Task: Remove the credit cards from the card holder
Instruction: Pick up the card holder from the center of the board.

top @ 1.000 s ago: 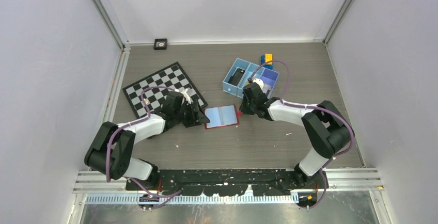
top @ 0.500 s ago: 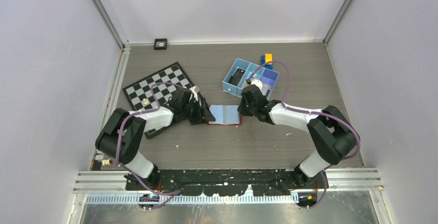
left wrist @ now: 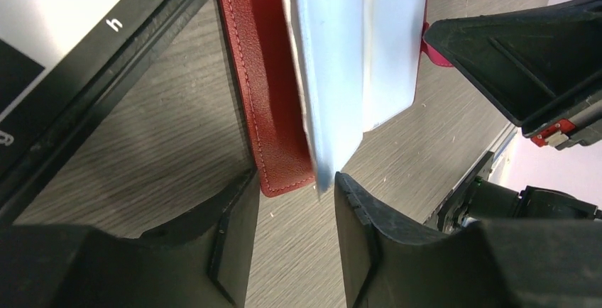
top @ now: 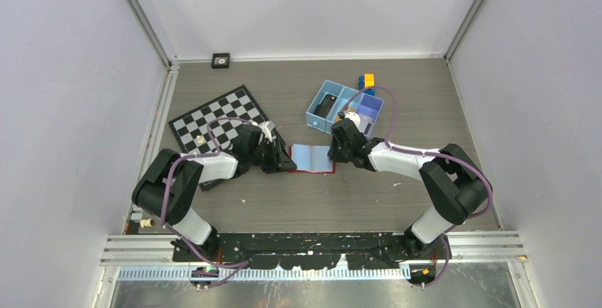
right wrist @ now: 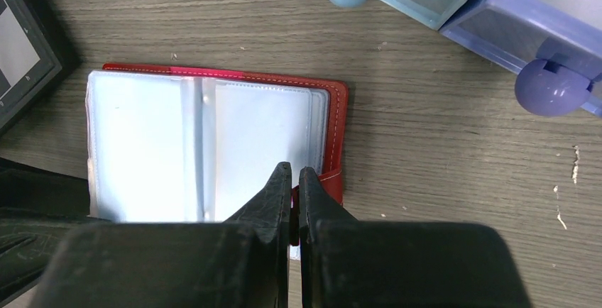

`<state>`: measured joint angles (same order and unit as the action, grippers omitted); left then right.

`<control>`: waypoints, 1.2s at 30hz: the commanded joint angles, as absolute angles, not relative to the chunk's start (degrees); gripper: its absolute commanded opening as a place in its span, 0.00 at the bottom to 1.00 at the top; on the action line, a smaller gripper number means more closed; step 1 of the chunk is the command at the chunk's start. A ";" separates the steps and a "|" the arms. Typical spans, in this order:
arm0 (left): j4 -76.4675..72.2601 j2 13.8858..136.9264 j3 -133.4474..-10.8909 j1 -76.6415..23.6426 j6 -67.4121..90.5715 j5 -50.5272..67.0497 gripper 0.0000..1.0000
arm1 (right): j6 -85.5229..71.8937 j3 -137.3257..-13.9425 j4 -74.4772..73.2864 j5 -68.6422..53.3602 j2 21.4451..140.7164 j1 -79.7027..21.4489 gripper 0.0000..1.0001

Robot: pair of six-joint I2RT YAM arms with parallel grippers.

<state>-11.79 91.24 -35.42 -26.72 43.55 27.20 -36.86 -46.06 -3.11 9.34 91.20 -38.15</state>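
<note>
- The wood-grain surface carries everything, and the card holder lies open near its middle, between my two arms.
- The chessboard sits to the left of the card holder and a little beyond it. Its dark frame comes just beside the holder's left edge, and the left arm reaches across its near corner.
- The blue three-compartment tray stands beyond the card holder and to the right, near but apart from it. Something black lies in its left compartment.
- The card holder has its red cover down on the surface and its pale blue-grey sleeves facing up. In the left wrist view one sleeve leaf on the left side is lifted off the cover. Through the cloudy sleeves I cannot tell whether the credit cards are inside.
- The left tool is at the card holder's left edge, its fingers partly apart. The lifted leaf's corner hangs into the gap, with bare surface showing beside it.
- The right tool is over the card holder's right leaf with its fingers pressed almost together, next to the red snap tab. I cannot tell whether it pinches anything.
- An orange block sits beyond the tray, well away from the card holder.
- A small black square object lies far beyond and left of the card holder.
</note>
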 commanded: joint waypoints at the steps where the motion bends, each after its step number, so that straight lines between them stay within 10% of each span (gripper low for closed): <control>1: -16.74 87.21 -33.88 -26.94 43.73 28.79 0.47 | -38.04 -47.21 -2.77 9.29 90.92 -38.82 0.00; 25: -29.77 90.91 -32.18 -25.50 49.43 34.79 0.56 | -37.56 -50.07 -4.56 7.73 94.86 -39.99 0.01; 36: -29.19 88.99 -31.51 -24.80 49.22 34.34 0.55 | -36.55 -49.58 -8.26 15.32 88.00 -40.57 0.35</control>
